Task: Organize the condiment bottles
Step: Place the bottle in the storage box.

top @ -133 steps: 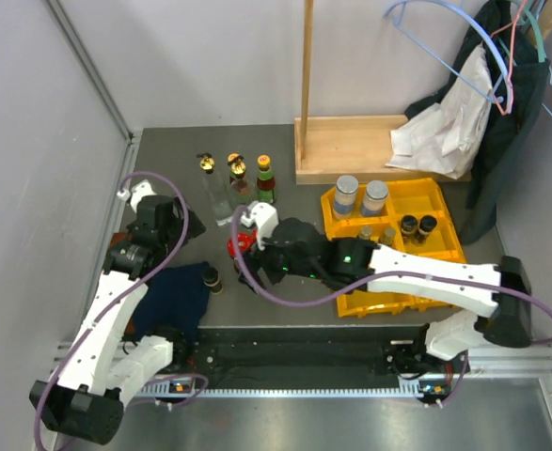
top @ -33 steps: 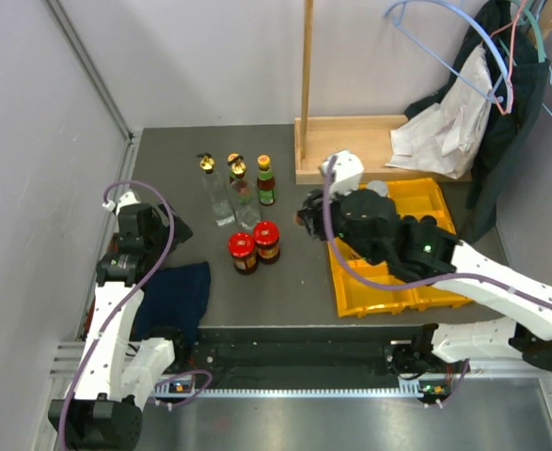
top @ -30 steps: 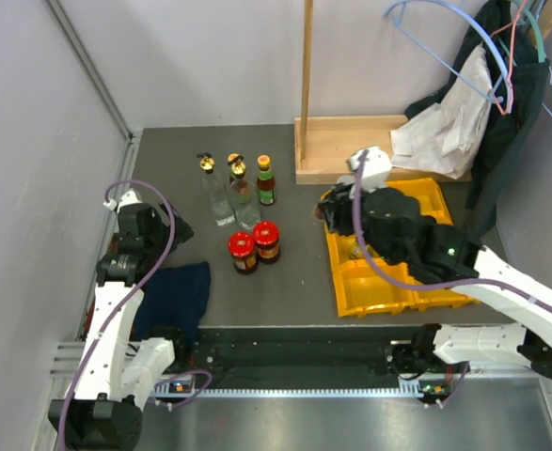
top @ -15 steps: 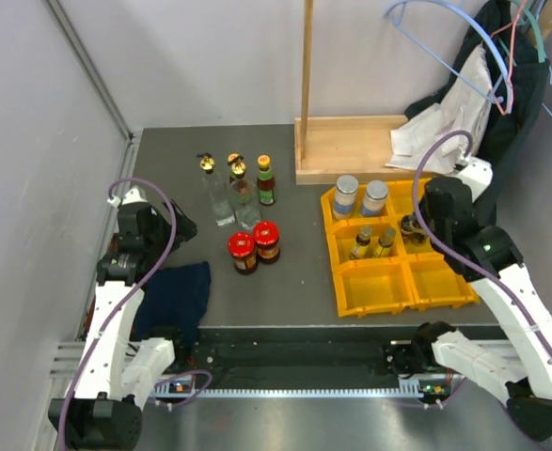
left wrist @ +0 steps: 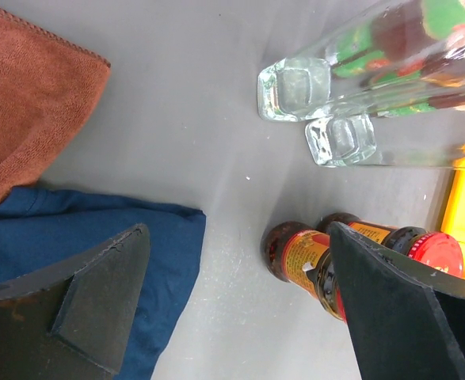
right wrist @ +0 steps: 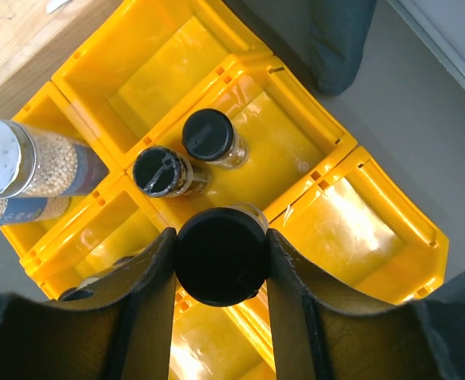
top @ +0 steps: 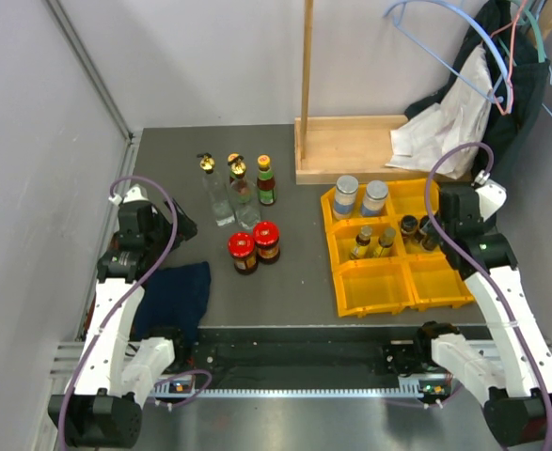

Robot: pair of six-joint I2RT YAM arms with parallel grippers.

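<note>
Though illegible, labelled red-lidded jars [left wrist: 299, 257]

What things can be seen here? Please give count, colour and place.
tall bottles: two, clear, gold stoppers, table's far left
sauce bottles: two, green and red, beside them
red-lidded jars: two, dark, nearer than the tall bottles
silver-lidded jars: two, pale, bin's far-left compartment
small bottles: two, dark, bin's middle-left compartment
black-lidded jars: two, bin's middle-right compartment
bin: one, yellow, table's right
blue cloth: one, near left
orange-brown cloth: one, beside it
wooden stand: one, far edge
garments and hangers: several, far right
left pincer: open, empty
right pincer: shut on a third black-lidded jar, above the bin
</note>
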